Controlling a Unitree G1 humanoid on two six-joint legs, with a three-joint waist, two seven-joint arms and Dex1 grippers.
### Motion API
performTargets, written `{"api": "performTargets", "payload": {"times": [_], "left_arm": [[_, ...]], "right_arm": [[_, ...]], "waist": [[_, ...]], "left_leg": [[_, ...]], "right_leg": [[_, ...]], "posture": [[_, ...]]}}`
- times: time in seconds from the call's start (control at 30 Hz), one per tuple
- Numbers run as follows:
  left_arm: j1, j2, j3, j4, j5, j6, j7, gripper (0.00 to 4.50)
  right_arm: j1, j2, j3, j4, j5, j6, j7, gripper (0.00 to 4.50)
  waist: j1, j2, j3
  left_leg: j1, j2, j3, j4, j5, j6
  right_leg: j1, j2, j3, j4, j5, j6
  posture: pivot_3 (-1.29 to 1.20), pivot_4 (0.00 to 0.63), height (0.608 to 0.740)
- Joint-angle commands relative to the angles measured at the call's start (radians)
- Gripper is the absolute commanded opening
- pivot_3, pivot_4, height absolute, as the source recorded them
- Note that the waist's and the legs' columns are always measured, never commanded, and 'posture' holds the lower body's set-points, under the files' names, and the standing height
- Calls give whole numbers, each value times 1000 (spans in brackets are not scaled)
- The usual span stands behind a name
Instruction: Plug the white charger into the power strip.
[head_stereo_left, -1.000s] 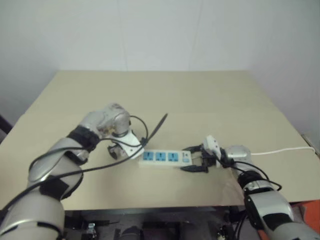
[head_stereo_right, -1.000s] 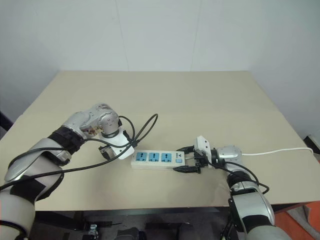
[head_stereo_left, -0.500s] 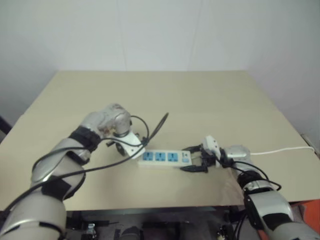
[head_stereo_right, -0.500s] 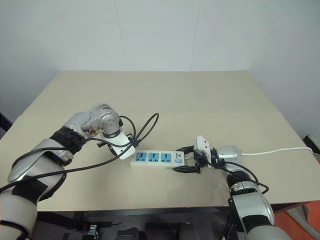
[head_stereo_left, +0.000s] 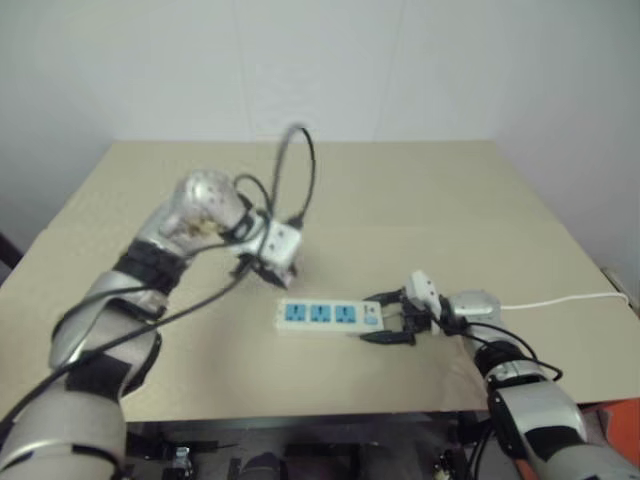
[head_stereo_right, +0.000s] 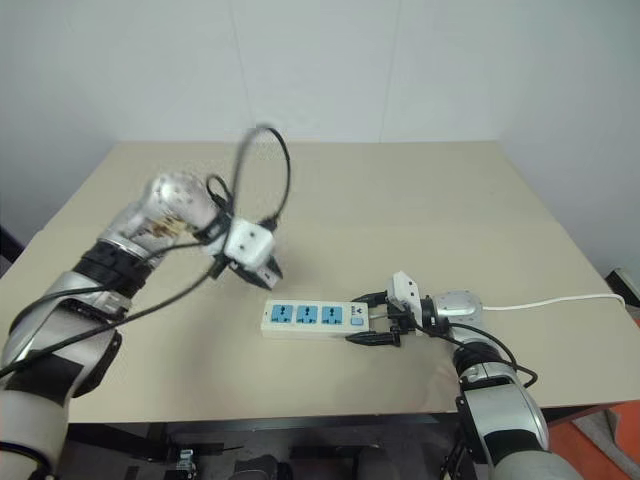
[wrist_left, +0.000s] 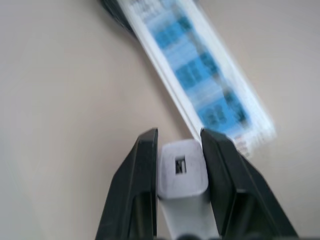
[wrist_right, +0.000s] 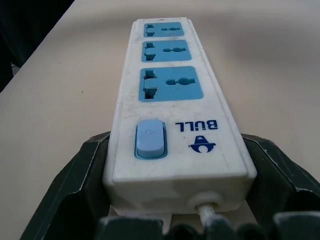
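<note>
1. The power strip (head_stereo_right: 308, 317) lay flat on the tan counter (head_stereo_right: 400, 200), with its long axis running left to right across the head views and its three blue socket faces turned upward.
2. Its switch end, from which the thin white cord (head_stereo_right: 560, 301) led off to the right, was pinched by the right pincer (head_stereo_right: 372, 319), one black finger on each long side.
3. The white charger (wrist_left: 182, 172) was clamped between the two fingers of the left pincer (head_stereo_right: 262, 272), above the counter and just beyond the strip's left end.
4. In the left wrist view, the charger's blunt end with a small rectangular port was seen facing up toward the camera.
5. The right wrist view gave the strip's pale blue switch (wrist_right: 150, 138) and its printed brand mark.
</note>
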Motion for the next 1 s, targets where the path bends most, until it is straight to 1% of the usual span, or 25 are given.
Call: {"api": "performTargets", "payload": {"times": [0.03, 0.07, 0.13, 0.23, 0.3, 0.37, 0.4, 0.53, 0.67, 0.83, 1.0], "left_arm": [[62, -47, 221, -8, -281, 191, -4, 1025], [91, -69, 276, -2, -330, 256, 6, 1025], [138, -90, 328, 0, -363, 323, 18, 1025], [204, -114, 361, -4, -358, 353, 42, 1025], [245, -155, 400, -20, -395, 407, 83, 1025], [280, -184, 435, -31, -441, 477, 83, 1025], [302, -195, 441, -39, -442, 479, 85, 1025], [366, -228, 422, -53, -398, 437, 88, 1025], [382, -276, 403, -31, -348, 350, 79, 1025], [343, -349, 390, 50, -285, 248, 98, 1025], [306, -408, 375, 135, -234, 148, 66, 1025]], "right_arm": [[9, -7, 22, 38, -65, -13, 25, 3407], [7, -5, 25, 42, -70, -19, 22, 3407], [4, 0, 26, 50, -74, -23, 16, 3407], [-1, 9, 21, 57, -73, -24, 11, 3407], [2, 14, 21, 61, -77, -30, 5, 3407], [4, 18, 23, 64, -81, -38, -4, 3407], [5, 20, 23, 65, -82, -40, -7, 3407], [10, 28, 19, 64, -83, -46, -13, 3407], [17, 32, 16, 62, -86, -50, -18, 3407], [21, 37, 15, 61, -90, -53, -22, 3407], [24, 41, 11, 59, -92, -54, -26, 3407]], "waist": [[0, 1, 0], [0, 1, 0], [0, 1, -1], [-3, 1, -1], [-3, 0, -1], [-3, 0, -1], [-4, 0, -1], [-9, 0, -2], [-7, -1, -2], [-8, -1, -4], [-10, -2, -4]], "left_leg": [[1, 0, 0, 0, 0, 0], [1, 0, 0, 0, 0, 0], [2, 0, 0, 0, 0, 0], [2, -1, 0, 0, 0, 0], [2, -2, 0, 0, 0, 0], [3, -1, 0, 0, 0, 0], [3, -1, 0, 0, 0, 0], [4, -1, 0, -1, 0, -1], [4, -1, 0, -1, 1, -1], [5, -1, 0, -2, 1, -1], [5, -1, 0, -2, 1, -1]], "right_leg": [[1, 0, 0, 0, 0, 0], [1, 0, 0, 0, 0, 0], [2, 0, 0, 0, 0, 0], [2, 0, 0, 1, 0, 0], [2, 0, 0, 0, 0, 0], [2, 0, 0, 1, 0, 0], [2, 0, 0, 0, 1, -1], [2, 1, 0, 0, 1, -1], [2, 1, 0, 0, 1, -2], [3, 1, 0, 0, 1, -2], [3, 1, 0, -1, 1, -2]], "posture": [[0, 150, 740], [0, 150, 740], [0, 150, 740], [0, 150, 740], [0, 150, 740], [0, 150, 740], [0, 150, 740], [0, 150, 740], [0, 150, 740], [0, 150, 740], [0, 150, 740]]}}
